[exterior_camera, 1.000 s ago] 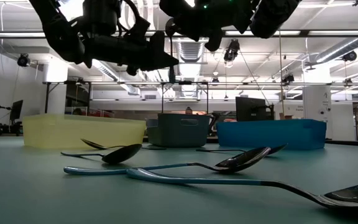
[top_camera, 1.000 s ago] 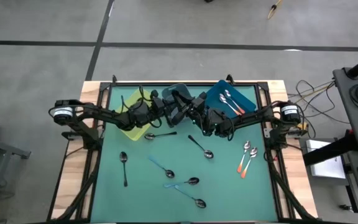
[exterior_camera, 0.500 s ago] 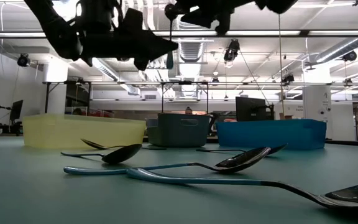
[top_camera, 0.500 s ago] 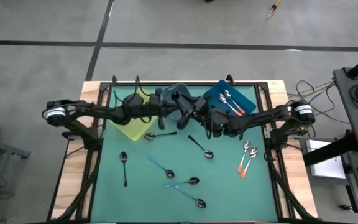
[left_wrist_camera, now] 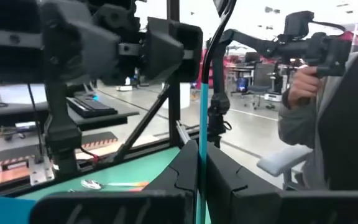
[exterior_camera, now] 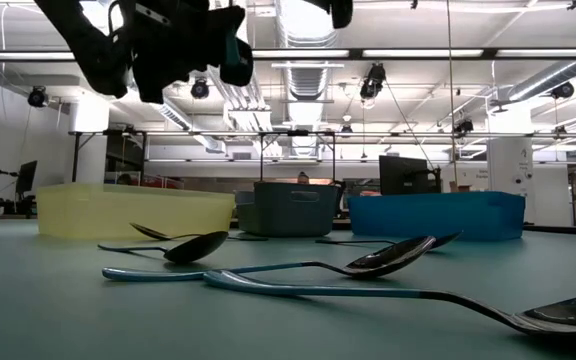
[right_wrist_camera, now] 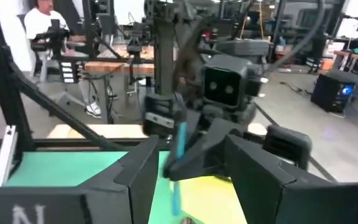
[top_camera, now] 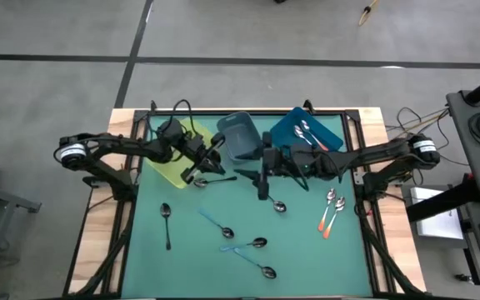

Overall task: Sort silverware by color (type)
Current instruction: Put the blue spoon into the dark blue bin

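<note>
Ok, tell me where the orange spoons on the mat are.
High view: two orange spoons lie side by side at the mat's right edge, below the blue bin.

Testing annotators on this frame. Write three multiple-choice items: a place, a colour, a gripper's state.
1. The loose orange-red spoons lie: A beside the yellow bin; B on the green mat, right arm's side; C under the left arm.
2. The handle of the spoon in the left gripper is: A black; B orange-red; C light blue.
3. The right gripper is: A open, empty; B shut on a spoon; C shut on a bin.
B: the high view shows them near the mat's right edge. C: light blue shows in its shut grip. A: it stands part open, holding nothing.
</note>
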